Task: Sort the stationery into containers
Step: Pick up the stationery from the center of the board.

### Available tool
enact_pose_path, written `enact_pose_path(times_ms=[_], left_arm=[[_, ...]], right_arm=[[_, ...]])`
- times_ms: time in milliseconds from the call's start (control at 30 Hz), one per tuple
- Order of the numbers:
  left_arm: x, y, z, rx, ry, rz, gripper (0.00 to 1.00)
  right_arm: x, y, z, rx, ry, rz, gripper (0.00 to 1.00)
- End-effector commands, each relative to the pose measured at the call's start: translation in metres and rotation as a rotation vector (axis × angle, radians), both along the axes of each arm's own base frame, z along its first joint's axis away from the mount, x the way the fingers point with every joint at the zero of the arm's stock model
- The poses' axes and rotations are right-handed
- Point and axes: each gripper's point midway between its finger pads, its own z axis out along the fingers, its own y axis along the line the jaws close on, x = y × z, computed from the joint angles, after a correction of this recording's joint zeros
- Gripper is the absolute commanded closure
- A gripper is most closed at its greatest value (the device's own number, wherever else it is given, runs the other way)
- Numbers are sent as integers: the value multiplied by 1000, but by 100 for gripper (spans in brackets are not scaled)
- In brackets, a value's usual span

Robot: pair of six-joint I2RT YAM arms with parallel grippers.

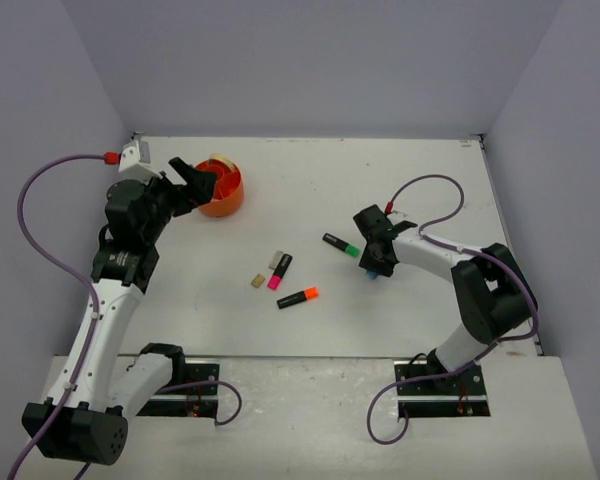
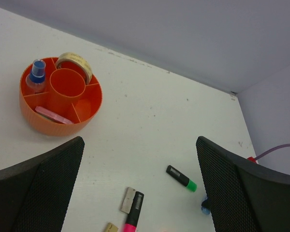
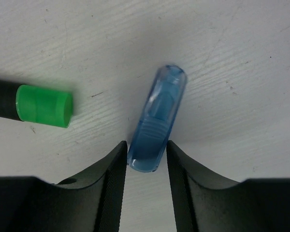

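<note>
The round orange tub point(image 1: 230, 200) stands at the back left. In the left wrist view the tub point(image 2: 38, 123) holds a tan tape ring point(image 2: 75, 63), a clear blue-capped tube point(image 2: 37, 75) and a pink piece point(image 2: 53, 115). My left gripper point(image 1: 195, 185) is open and empty, raised beside the tub, and shows in its own view point(image 2: 139, 141). My right gripper point(image 1: 375, 258) is down at the table, its jaws point(image 3: 146, 145) closing on the near end of a clear blue piece point(image 3: 157, 121). A green-ended highlighter point(image 3: 38, 104) lies just left of it.
On the table's middle lie a pink-ended highlighter point(image 1: 279, 271), a grey flat block point(image 1: 275, 260) beside it, a small tan block point(image 1: 257, 281) and an orange-ended highlighter point(image 1: 298, 297). The green-ended highlighter point(image 1: 342, 243) lies right of them. Walls close the back and sides.
</note>
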Motion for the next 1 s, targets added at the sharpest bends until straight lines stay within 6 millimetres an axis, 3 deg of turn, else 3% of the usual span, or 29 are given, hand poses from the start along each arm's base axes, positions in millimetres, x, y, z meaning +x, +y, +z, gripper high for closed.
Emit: enact_pose_path(times_ms=[0,100,267,367,433,600,800,900,967], left_arm=[[-1,-9,-7,9,15,-63,0],[-1,-12,-8,1,15,-78,0],[-1,-16,-4,-3,6,-99,0],[-1,-17,0,1,-2,-107,0],[0,-17,0,2,-2,-107,0],[5,-32,-13,-38,20,-186,0],[10,-82,-49,-92,101,-357,0],[9,-128,-57,-147,100,-515,0],[-8,-162,-56,-236,101,-676,0]], right_arm=[[9,5,7,40,-50,-13,62],[7,6,7,46,-52,-2,69],[8,7,7,44,-49,17,66],[6,7,7,46,-43,26,79],[5,8,7,54,-42,34,100],[4,16,10,92,-84,102,100],[2,33,65,84,-311,249,100],[-4,55,100,49,-411,400,100],[-10,72,118,40,-456,524,100]])
